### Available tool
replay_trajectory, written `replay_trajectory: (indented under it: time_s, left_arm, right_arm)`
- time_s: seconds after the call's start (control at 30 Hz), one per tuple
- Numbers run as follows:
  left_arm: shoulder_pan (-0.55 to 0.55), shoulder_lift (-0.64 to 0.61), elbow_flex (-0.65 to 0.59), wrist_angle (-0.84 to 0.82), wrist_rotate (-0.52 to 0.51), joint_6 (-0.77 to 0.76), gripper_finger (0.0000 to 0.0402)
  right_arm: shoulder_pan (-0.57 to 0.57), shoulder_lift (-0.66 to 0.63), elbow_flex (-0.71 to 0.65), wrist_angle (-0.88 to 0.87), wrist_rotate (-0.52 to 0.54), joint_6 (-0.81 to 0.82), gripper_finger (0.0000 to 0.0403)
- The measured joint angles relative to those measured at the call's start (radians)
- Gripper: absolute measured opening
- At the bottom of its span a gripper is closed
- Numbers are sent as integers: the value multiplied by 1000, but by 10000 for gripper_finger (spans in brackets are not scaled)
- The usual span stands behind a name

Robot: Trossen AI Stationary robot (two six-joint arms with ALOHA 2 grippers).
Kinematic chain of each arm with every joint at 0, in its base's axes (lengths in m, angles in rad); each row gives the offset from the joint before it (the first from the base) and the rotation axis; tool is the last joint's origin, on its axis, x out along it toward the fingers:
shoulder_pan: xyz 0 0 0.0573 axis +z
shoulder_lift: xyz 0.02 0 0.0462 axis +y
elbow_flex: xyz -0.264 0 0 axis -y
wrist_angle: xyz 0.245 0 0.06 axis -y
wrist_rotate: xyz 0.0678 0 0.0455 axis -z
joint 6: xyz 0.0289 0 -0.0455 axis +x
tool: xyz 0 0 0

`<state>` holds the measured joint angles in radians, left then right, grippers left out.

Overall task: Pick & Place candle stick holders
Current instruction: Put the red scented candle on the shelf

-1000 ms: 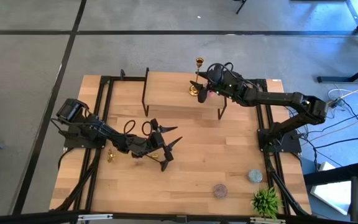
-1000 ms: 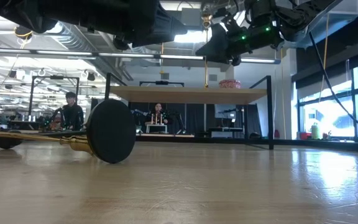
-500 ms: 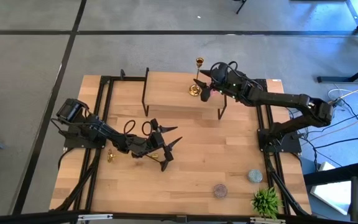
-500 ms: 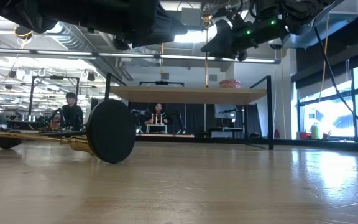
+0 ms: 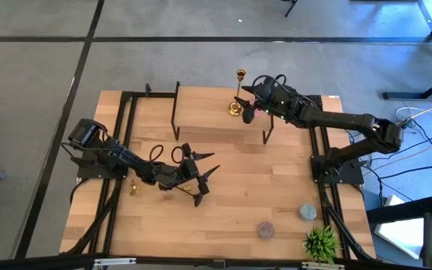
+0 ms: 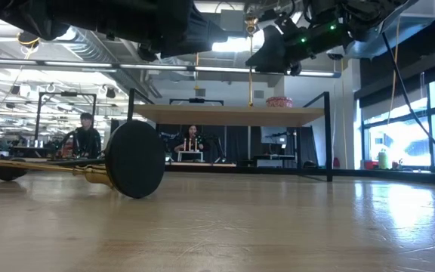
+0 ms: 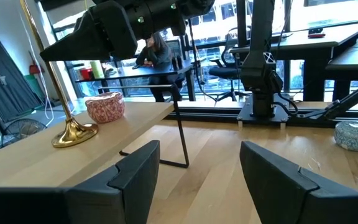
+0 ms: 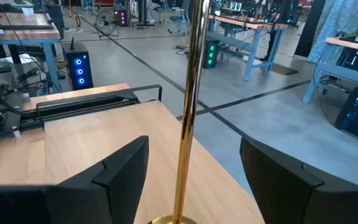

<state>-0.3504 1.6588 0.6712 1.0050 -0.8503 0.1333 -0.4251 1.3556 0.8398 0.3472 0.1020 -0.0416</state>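
Wooden tabletop and raised shelf carry the work. On the shelf a gold candle stick holder stands upright between the right gripper's parted jaws, untouched. A sideways nudge could topple its slender stem. The left gripper is held wide and empty; another holder lies beneath its arm.

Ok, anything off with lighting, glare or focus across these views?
Low view: bright windows at right throw glare across the table, and the lying candle holder's dark base is backlit. Right wrist view: the gold stem is sharp, with the claw fingers blurred. Left wrist view: daylight behind leaves the right arm in silhouette. High view: evenly lit.
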Motion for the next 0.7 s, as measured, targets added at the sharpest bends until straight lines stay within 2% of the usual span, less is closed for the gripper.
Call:
replay_trajectory:
  time_s: [0.2,0.33,0.43,0.7]
  left_arm:
    - [0,0,0,-7,0,0,221]
    - [-1,0,0,-12,0,-5,221]
    - [-4,0,0,-17,0,-15,221]
    - [-8,0,0,-15,-1,-19,221]
  right_arm:
    - [41,-52,0,-35,4,-12,256]
    - [107,-140,-43,-26,82,-38,249]
    - [169,-240,-128,10,135,-57,242]
    - [352,-508,-402,136,134,2,232]
